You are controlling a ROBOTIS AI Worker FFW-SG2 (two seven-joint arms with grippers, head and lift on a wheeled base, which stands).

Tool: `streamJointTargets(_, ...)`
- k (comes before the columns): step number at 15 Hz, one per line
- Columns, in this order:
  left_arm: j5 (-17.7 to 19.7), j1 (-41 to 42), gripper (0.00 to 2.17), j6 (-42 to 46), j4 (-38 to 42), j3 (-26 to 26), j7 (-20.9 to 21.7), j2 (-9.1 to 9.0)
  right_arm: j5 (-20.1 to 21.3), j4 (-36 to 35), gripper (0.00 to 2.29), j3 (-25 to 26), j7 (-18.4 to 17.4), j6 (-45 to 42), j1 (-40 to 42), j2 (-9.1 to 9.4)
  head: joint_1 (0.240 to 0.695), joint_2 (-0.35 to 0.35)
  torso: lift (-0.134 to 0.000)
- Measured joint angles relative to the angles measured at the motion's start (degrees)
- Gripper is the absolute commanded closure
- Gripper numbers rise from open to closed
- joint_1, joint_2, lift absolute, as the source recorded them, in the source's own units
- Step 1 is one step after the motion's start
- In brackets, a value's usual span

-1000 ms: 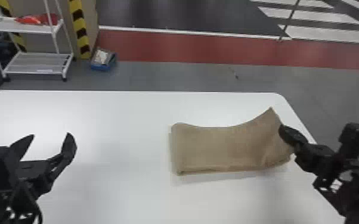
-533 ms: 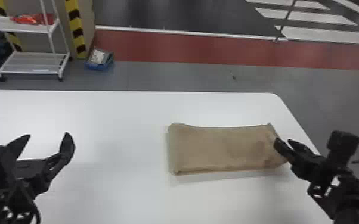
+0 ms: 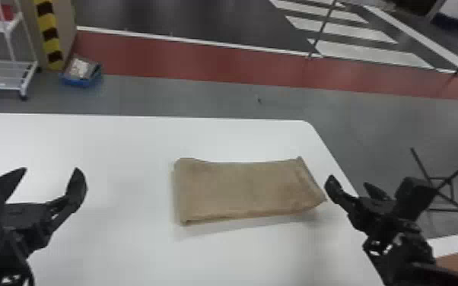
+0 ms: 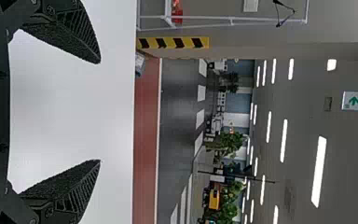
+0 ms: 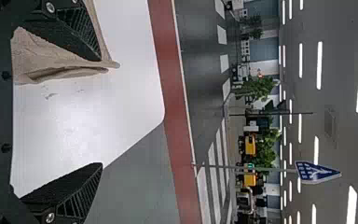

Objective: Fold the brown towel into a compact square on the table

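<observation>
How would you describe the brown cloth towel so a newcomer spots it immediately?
Start at the big white table. Between the black two-fingered left hand and the black two-fingered right hand, nearer the right, lies the brown towel, folded into a flat oblong. Its limp brown cloth sets it apart from both rigid black hands.

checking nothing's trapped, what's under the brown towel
The white table shows around the brown towel, so it likely continues beneath. The patch directly underneath, and anything that might lie there, is covered and cannot be seen.
</observation>
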State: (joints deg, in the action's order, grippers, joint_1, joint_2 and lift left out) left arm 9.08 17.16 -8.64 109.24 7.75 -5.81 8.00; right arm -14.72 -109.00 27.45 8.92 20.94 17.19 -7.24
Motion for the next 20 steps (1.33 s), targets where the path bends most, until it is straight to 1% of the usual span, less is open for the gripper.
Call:
streamJointTargets(2, 0.68, -0.63, 0.14, 0.0, -1.02, 2.76, 0.42, 0.0, -0.32, 0.74, 0.06, 0.05, 0.14, -0.99, 0.68, 0.03, 0.695, -0.35, -0.123)
streamJointTargets(4, 2.67, -1.12, 0.14, 0.11, -1.85, 5.71, 1.63, 0.0, -0.9, 1.09, 0.06, 0.21, 0.17, -2.92, 1.66, 0.16, 0.695, -0.35, -0.123)
streamJointTargets(5, 4.14, -2.06, 0.15, 0.2, -2.98, 8.31, 2.0, 0.0, -1.58, 1.2, 0.07, 0.53, 0.22, -5.09, 2.49, 0.55, 0.695, -0.35, -0.123)
streamJointTargets(7, 5.12, -4.83, 0.15, 0.48, -6.32, 13.63, 1.65, -0.13, -3.03, 1.42, 0.07, 1.62, 0.39, -7.72, 3.71, 1.51, 0.695, -0.35, -0.123)
streamJointTargets(8, 5.18, -6.56, 0.15, 1.18, -8.58, 16.47, 1.05, -0.43, -3.64, 1.5, 0.07, 2.27, 0.49, -8.54, 4.31, 2.04, 0.695, -0.35, -0.123)
streamJointTargets(10, 5.13, -9.3, 0.15, 2.93, -12.62, 20.41, 0.41, -1.15, -4.11, 1.67, 0.07, 2.84, 0.76, -9.43, 5.0, 2.61, 0.695, -0.35, -0.123)
streamJointTargets(11, 5.05, -10.62, 0.15, 3.56, -14.77, 21.66, 0.36, -1.95, -4.19, 1.74, 0.07, 2.97, 0.84, -9.8, 5.33, 2.75, 0.695, -0.35, -0.123)
streamJointTargets(13, 4.94, -12.71, 0.26, 3.82, -17.75, 22.91, 0.36, -3.19, -4.47, 1.77, 0.07, 3.11, 0.92, -10.48, 5.87, 2.84, 0.695, -0.35, -0.123)
streamJointTargets(14, 5.06, -13.36, 0.27, 3.68, -18.44, 23.14, 0.4, -3.42, -4.52, 1.8, 0.07, 3.12, 0.92, -10.66, 6.02, 2.84, 0.695, -0.35, -0.123)
streamJointTargets(17, 5.26, -13.81, 0.28, 0.63, -18.77, 23.28, 1.23, -3.5, -4.53, 1.93, 0.07, 3.12, 0.92, -10.61, 6.08, 2.84, 0.695, -0.35, -0.123)
streamJointTargets(18, 5.26, -13.8, 0.37, -0.71, -18.76, 23.35, 1.44, -3.46, -4.53, 2.07, 0.07, 3.01, 0.92, -10.51, 5.93, 2.76, 0.695, -0.35, -0.123)
streamJointTargets(20, 5.28, -13.59, 0.42, -1.64, -18.59, 23.49, 2.27, -3.31, -4.46, 2.61, 0.07, 2.56, 0.92, -10.29, 5.38, 2.56, 0.695, -0.35, -0.123)
